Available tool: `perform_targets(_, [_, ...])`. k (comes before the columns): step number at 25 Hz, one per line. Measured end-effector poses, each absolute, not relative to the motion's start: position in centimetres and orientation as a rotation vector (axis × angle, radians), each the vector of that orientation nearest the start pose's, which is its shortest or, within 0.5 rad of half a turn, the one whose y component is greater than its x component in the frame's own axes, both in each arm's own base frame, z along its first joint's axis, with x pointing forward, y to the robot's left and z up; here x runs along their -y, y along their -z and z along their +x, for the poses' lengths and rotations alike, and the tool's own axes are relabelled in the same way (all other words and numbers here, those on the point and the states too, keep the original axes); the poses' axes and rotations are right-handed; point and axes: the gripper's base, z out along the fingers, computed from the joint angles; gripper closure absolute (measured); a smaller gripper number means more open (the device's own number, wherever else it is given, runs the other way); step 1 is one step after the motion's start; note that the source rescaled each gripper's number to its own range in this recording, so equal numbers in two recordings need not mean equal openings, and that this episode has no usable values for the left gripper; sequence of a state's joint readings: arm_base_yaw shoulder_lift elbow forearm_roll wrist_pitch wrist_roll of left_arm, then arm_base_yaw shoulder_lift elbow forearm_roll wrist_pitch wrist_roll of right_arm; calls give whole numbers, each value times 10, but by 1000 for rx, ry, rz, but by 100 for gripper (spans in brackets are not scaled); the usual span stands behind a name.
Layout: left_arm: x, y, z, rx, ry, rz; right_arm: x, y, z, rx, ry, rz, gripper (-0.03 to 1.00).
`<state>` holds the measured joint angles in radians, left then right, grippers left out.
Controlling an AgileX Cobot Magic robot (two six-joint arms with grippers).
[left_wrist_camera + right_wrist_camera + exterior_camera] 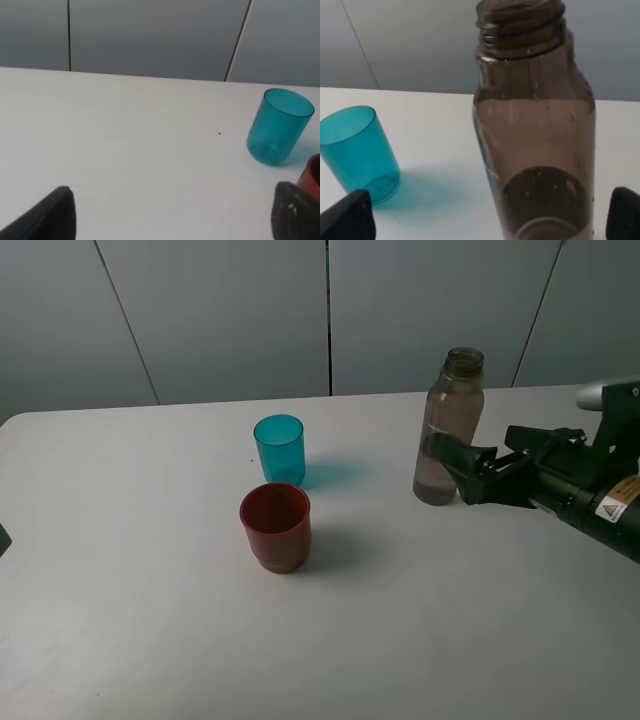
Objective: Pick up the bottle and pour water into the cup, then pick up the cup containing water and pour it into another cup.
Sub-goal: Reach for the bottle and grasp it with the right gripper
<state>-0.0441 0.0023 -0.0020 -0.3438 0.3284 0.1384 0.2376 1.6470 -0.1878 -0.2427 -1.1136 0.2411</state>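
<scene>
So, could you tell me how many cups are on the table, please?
2. The teal cup stands upright left of the bottle; the red cup stands just in front of the teal one. None appears hidden.

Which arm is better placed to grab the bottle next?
Right. The right gripper is open with its fingers flanking the bottle; the left gripper faces empty table, with the bottle outside its wrist view.
</scene>
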Motion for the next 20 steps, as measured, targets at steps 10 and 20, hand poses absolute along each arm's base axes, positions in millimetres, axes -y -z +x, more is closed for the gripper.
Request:
perform_targets(10, [12, -186, 53, -1800, 262, -50, -72, -114, 232, -1827, -321, -336, -3])
perform_targets(20, [12, -186, 53, -1800, 262, -50, -79, -90, 256, -1861, -325, -362, -3])
